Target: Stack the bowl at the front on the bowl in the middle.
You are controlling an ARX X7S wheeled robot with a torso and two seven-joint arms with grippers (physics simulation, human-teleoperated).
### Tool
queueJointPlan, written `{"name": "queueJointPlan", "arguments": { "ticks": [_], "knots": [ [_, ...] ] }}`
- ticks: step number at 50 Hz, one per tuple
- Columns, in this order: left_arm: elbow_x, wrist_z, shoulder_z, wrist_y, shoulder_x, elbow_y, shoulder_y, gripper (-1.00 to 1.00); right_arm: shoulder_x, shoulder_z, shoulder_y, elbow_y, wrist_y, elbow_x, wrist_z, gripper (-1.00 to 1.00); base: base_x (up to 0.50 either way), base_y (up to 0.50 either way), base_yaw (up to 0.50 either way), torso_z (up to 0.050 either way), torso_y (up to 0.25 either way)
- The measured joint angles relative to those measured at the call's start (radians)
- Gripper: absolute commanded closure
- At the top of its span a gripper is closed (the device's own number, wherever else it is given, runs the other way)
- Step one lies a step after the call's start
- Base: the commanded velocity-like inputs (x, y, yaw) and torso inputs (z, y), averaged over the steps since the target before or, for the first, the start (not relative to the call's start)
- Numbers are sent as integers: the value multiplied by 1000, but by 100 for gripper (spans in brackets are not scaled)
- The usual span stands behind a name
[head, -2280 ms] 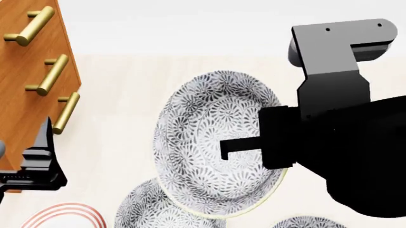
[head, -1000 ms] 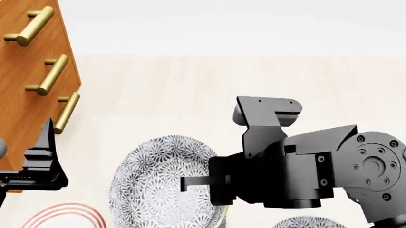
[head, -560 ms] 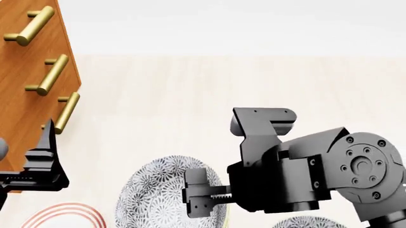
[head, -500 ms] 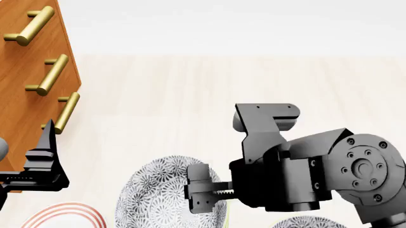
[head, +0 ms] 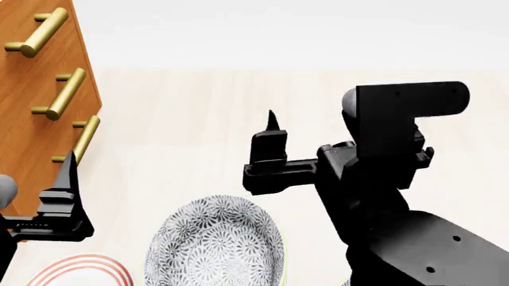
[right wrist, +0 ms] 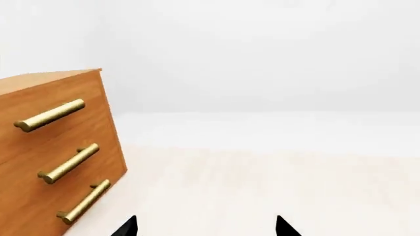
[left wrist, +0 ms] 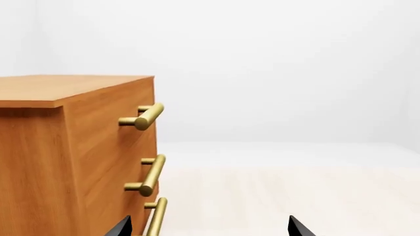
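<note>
Looks all but finished: right hand (right wrist: 204, 228) up clear of the tabletop (head: 199, 119), fingertips wide apart with nothing between them, left hand (left wrist: 206, 228) likewise spread and empty near the wooden drawer cabinet (head: 40, 89). Shows the bowl at the front (head: 213, 244) low on the tabletop just beside the red-ringed plate (head: 80, 268), probably nested in the bowl in the middle, though cannot separate two outlines so close to the frame edge. Leaves, at most, a check that the stack sits level
</note>
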State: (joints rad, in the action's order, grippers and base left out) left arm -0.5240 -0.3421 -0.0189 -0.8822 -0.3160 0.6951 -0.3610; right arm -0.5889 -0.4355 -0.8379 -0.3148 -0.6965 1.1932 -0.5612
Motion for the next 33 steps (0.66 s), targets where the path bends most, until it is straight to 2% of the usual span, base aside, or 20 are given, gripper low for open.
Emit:
{"name": "queueJointPlan", "arguments": {
  "ticks": [8, 14, 22, 33],
  "knots": [
    [44, 7, -29, 85, 4, -8, 33, -100, -25, 7, 208, -161, 220, -321, -78, -100, 0, 0, 0, 0, 0],
    [72, 8, -46, 134, 6, -8, 53, -100, -41, 9, 332, -231, 341, -483, -121, -100, 0, 0, 0, 0, 0],
    [89, 8, -60, 167, 5, -7, 66, -100, -56, 13, 414, -296, 412, -590, -159, -100, 0, 0, 0, 0, 0],
    [93, 5, -64, 182, 0, 0, 71, -100, -66, 15, 447, -339, 436, -646, -185, -100, 0, 0, 0, 0, 0]
  ]
}}
